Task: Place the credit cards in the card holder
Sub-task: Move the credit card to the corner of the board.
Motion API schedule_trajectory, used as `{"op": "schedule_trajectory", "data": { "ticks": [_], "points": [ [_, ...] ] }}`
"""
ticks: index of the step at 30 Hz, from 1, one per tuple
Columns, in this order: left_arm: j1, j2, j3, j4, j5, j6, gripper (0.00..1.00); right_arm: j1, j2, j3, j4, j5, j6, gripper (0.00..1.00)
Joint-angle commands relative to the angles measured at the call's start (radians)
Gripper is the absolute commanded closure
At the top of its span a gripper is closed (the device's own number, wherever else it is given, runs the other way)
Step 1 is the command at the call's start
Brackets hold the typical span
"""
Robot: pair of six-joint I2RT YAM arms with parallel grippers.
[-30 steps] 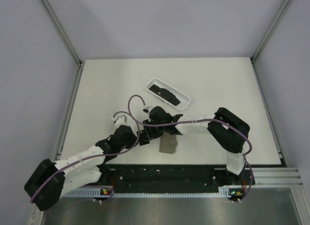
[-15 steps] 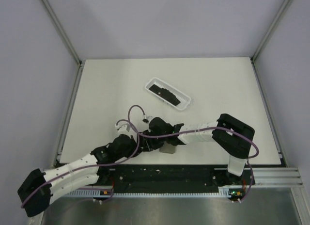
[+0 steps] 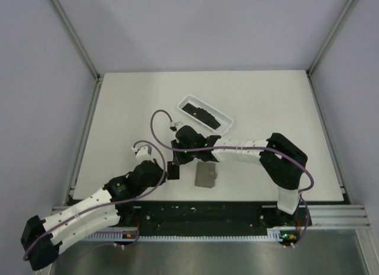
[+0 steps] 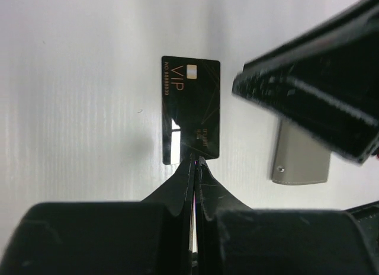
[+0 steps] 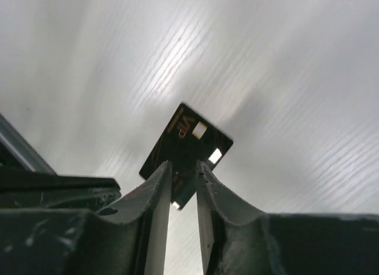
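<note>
One black credit card [image 4: 190, 103] printed VIP lies flat on the white table, left of the card holder [image 4: 301, 159], a grey case lying flat. My left gripper [image 4: 195, 161] is shut, its tips hovering at the card's near edge; the card is not between the jaws. My right gripper [image 5: 184, 164] hovers over the same card [image 5: 188, 146], jaws a narrow gap apart, nothing between them. From above, the card [image 3: 174, 172] sits between the left gripper [image 3: 167, 171] and the right gripper [image 3: 176, 158], with the holder [image 3: 206, 175] just to the right. More black cards [image 3: 204, 116] lie in the tray.
A white translucent oblong tray [image 3: 185, 99] stands behind the grippers, slanted toward the right. The right arm's forearm [image 3: 240, 152] stretches across the table above the holder. Both arm bases sit on the black rail [image 3: 207, 216] at the near edge.
The right gripper has moved up and back off the card holder, uncovering it, and its jaws have narrowed. The left arm has risen a little and its shut tips point at the card.
</note>
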Motion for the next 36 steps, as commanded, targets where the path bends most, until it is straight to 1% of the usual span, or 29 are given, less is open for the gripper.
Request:
{"op": "schedule_trajectory", "data": {
  "ticks": [1, 3, 5, 8, 11, 15, 20, 25, 30, 33, 36],
  "points": [
    [0.004, 0.055, 0.029, -0.007, -0.068, -0.006, 1.0, -0.036, 0.108, 0.14, -0.054, 0.026, -0.078, 0.8],
    [0.01, 0.065, 0.025, 0.006, -0.071, -0.012, 1.0, -0.048, 0.166, 0.21, -0.087, 0.002, -0.099, 0.89],
    [0.014, 0.074, 0.022, 0.005, -0.074, -0.013, 1.0, -0.047, 0.209, 0.252, -0.111, -0.003, -0.11, 0.95],
    [0.028, 0.071, 0.017, 0.003, -0.082, -0.016, 1.0, -0.047, 0.253, 0.29, -0.129, -0.02, -0.119, 1.0],
    [0.043, 0.071, 0.011, 0.011, -0.084, -0.012, 1.0, -0.048, 0.263, 0.29, -0.132, -0.035, -0.113, 1.0],
    [0.068, 0.098, 0.003, 0.045, -0.073, 0.005, 1.0, -0.045, 0.254, 0.249, -0.131, -0.057, -0.102, 1.0],
    [0.097, 0.172, -0.014, 0.123, -0.051, 0.022, 1.0, -0.033, 0.227, 0.171, -0.092, -0.081, -0.098, 1.0],
    [0.1, 0.262, -0.02, 0.189, -0.019, 0.028, 1.0, -0.028, 0.208, 0.12, -0.065, -0.104, -0.084, 1.0],
    [0.1, 0.301, -0.027, 0.197, 0.021, 0.027, 1.0, -0.024, 0.179, 0.085, -0.045, -0.12, -0.069, 1.0],
    [0.1, 0.313, -0.026, 0.181, 0.067, 0.033, 1.0, -0.018, 0.167, 0.065, -0.037, -0.13, -0.062, 1.0],
    [0.099, 0.312, -0.055, 0.192, 0.111, 0.022, 1.0, -0.01, 0.15, 0.042, -0.028, -0.13, -0.059, 1.0]
  ]
}}
